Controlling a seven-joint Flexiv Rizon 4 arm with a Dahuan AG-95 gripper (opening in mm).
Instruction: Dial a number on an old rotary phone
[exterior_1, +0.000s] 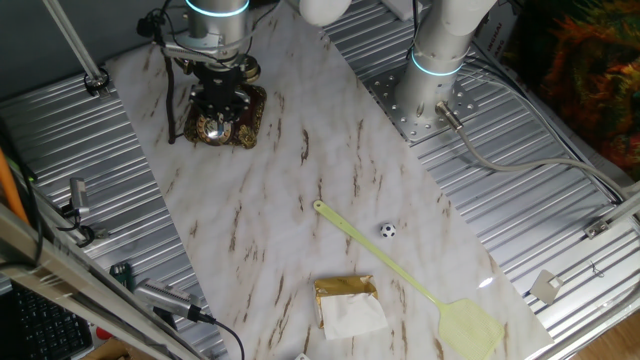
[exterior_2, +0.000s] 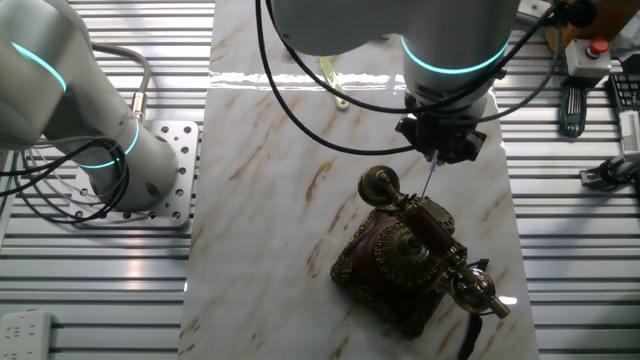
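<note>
The phone stands on the marble-patterned desk, directly beneath the claw, its handset lying across the cradle. The brass dial faces outward just below the claw in one fixed view. A thin rod-like tip descends from the claw toward the dial on the phone's front; whether it touches cannot be told. The claw's fingers appear drawn close together, but whether they clasp anything is not resolvable.

Risks, as judged: the tip seems nearer the dial than the handset, but a descent here could still strike or unseat the handset instead of entering a finger hole. The phone looks small and unfixed; a sideways push on the dial could slide or tip it.

Well away from the claw lie a fly swatter, a small ball and a gold-wrapped packet, unlikely to interfere.
</note>
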